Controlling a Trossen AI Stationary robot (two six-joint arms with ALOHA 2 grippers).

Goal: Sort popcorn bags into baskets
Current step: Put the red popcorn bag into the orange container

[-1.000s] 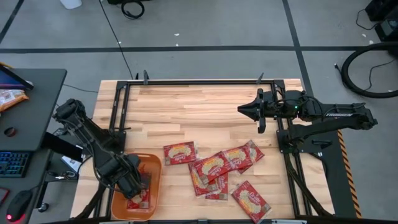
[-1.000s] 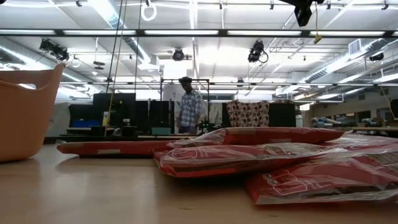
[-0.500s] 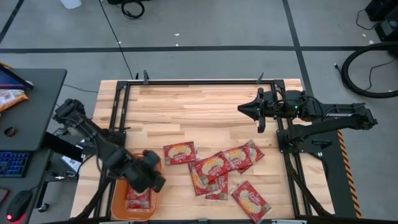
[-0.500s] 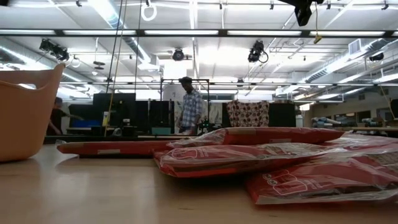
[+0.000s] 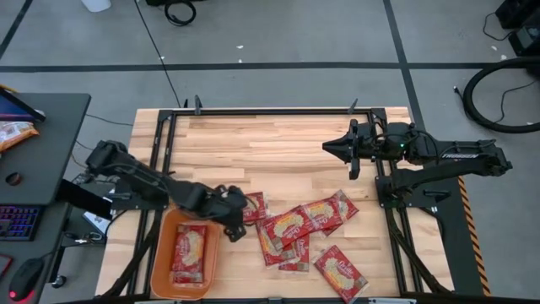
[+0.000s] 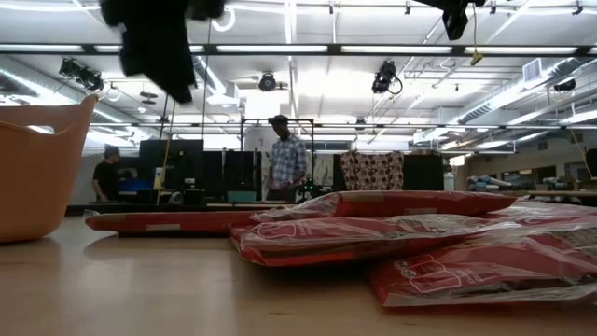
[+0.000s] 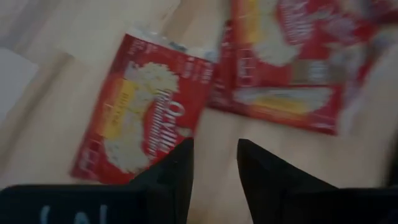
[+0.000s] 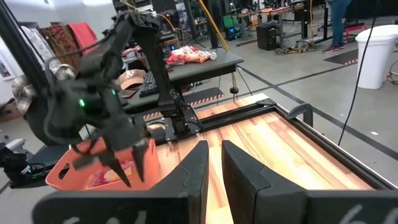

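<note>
Two red popcorn bags lie flat in the orange basket near the table's near left corner. Several more lie on the wood to its right: a single bag, an overlapping heap and one apart. My left gripper hovers open above the single bag's left edge, between basket and heap, and holds nothing. It shows high up in the low view. My right gripper waits shut over the far right part of the table.
The basket's wall rises at the left of the low view, with the heaped bags to its right. A dark side table with an orange-and-white packet stands left of the table. People stand in the room behind. Bare wood lies toward the far edge.
My left gripper has moved away from above the basket and swung toward the table's right and far side, stopping over the single loose bag. The bags it was covering in the basket now lie in plain view. The loose bags have kept their places.
</note>
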